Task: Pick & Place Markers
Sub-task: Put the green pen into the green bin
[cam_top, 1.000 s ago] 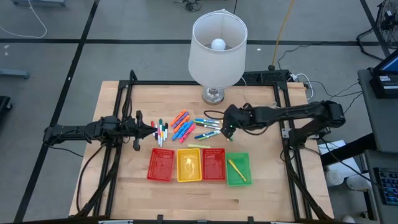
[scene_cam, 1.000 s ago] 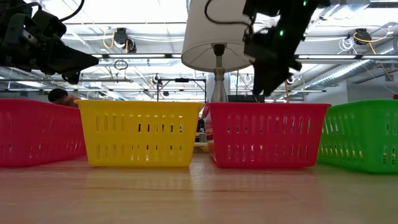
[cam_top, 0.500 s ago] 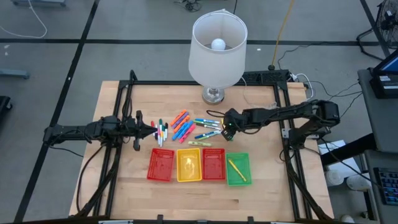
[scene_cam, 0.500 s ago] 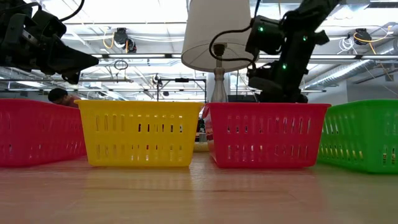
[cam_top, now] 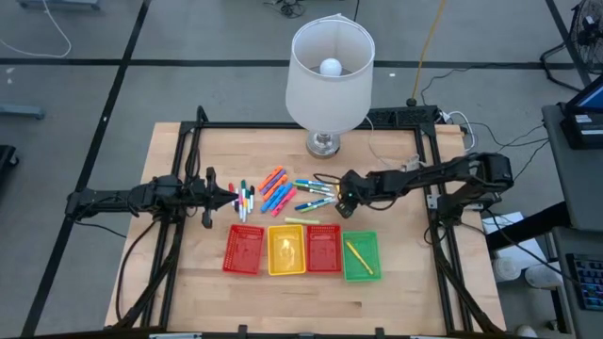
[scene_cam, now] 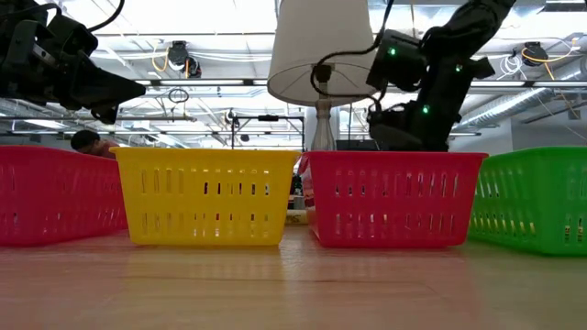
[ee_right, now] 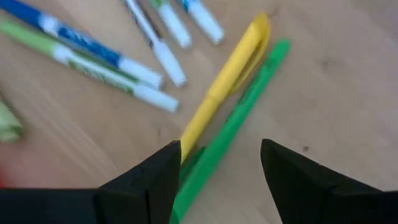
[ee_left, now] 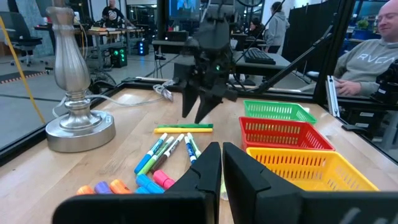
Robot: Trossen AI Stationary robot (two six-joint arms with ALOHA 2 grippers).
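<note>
Several markers (cam_top: pixel 283 191) in orange, blue, green, pink and white lie loose on the table's middle. A yellow marker (ee_right: pixel 227 81) and a green marker (ee_right: pixel 239 118) lie side by side apart from them (cam_top: pixel 300 218). My right gripper (ee_right: pixel 219 149) is open and low over this pair, with a finger on either side of the pair's near ends. From the left wrist view it (ee_left: pixel 198 112) points down, just above the table. My left gripper (ee_left: pixel 221 162) is shut on nothing and hovers at the left end of the pile (cam_top: pixel 231 196).
Four mesh trays stand in a row near the front edge: red (cam_top: pixel 244 250), yellow (cam_top: pixel 286 250), red (cam_top: pixel 323 248) and green (cam_top: pixel 361 266), the green one holding a yellow marker (cam_top: pixel 358 255). A lamp (cam_top: pixel 329 66) stands at the far edge. People show beyond the table (ee_left: pixel 373 56).
My right gripper has come down from above the tray tops toward the table, ending low over the yellow and green marker pair. Its fingers stay apart. The left arm and the markers have kept still.
</note>
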